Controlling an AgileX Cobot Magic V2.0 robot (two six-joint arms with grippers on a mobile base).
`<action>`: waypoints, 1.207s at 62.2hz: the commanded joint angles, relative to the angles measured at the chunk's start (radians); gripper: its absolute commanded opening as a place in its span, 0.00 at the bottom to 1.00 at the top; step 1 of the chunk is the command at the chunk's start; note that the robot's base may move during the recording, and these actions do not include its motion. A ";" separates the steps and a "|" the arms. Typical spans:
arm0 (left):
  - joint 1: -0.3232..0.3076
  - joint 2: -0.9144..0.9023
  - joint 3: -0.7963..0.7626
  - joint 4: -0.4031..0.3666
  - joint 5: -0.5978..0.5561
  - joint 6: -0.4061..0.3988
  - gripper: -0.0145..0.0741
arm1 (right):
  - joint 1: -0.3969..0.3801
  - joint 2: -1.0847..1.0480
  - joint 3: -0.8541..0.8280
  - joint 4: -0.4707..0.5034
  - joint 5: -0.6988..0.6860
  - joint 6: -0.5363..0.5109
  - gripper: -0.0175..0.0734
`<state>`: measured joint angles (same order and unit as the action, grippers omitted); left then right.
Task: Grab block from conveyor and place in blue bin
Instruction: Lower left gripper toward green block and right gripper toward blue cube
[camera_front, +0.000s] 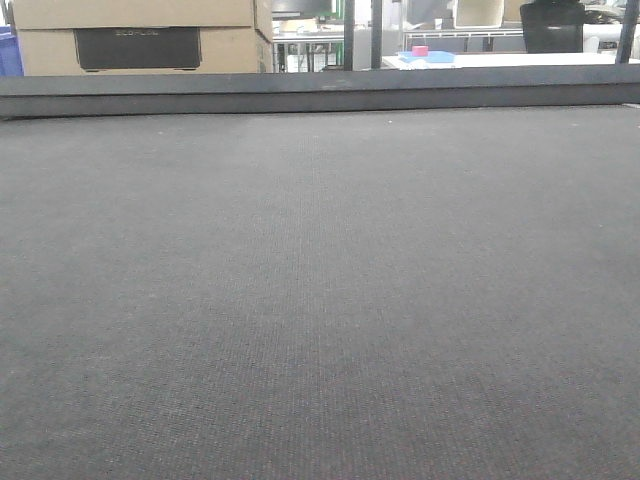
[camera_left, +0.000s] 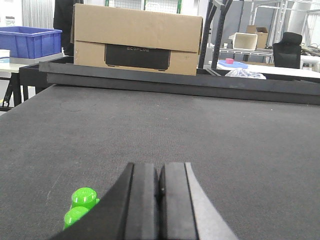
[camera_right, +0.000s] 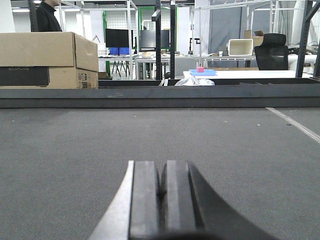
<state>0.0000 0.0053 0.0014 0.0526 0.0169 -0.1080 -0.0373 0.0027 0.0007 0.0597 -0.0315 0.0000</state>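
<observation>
Left hand (camera_left: 160, 172): clenched, both pads pressed flat together, nothing between them. It sits low over the conveyor (camera_front: 320, 300), fingers pointing at the far rail (camera_front: 320, 92).

Green block (camera_left: 80, 205): lies on the belt just beside the left hand, on its left, level with the finger bases rather than the tips. Two round studs show; the rest is cut off by the left finger and the frame edge. Can't tell if it touches the finger. It is not held.

Blue bin (camera_left: 30, 42): far ahead and left of the left hand, past the rail, off the belt. It rests on a pale tabletop (camera_left: 25, 61), well apart from the block.

Right hand (camera_right: 161, 172): also clenched, pads together, holding nothing, low over the belt. No block in its view. A thin pale line (camera_right: 295, 125) runs across the belt ahead and right of it.

Past the rail:
- Cardboard box (camera_left: 135, 42) straight ahead of the left hand, ahead-left of the right hand.
- Person in black (camera_right: 47, 15) behind that box, mostly hidden.
- Flat blue tray (camera_right: 202, 73) with a small pink item (camera_right: 200, 69) on it, on a white tabletop (camera_right: 250, 75) ahead and slightly right of the right hand.

The front view shows only bare belt up to the rail.
</observation>
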 joint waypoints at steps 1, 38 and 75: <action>0.004 -0.005 -0.001 -0.004 -0.017 0.001 0.04 | -0.001 -0.003 -0.001 -0.001 -0.022 0.000 0.01; 0.004 -0.005 -0.001 -0.004 -0.017 0.001 0.04 | -0.001 -0.003 -0.001 -0.001 -0.022 0.000 0.01; 0.006 -0.004 -0.260 0.112 0.071 0.001 0.04 | -0.002 -0.003 -0.316 -0.001 0.105 0.000 0.01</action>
<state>-0.0002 0.0030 -0.1621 0.1096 0.0692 -0.1080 -0.0373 0.0000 -0.1983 0.0597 0.0062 0.0000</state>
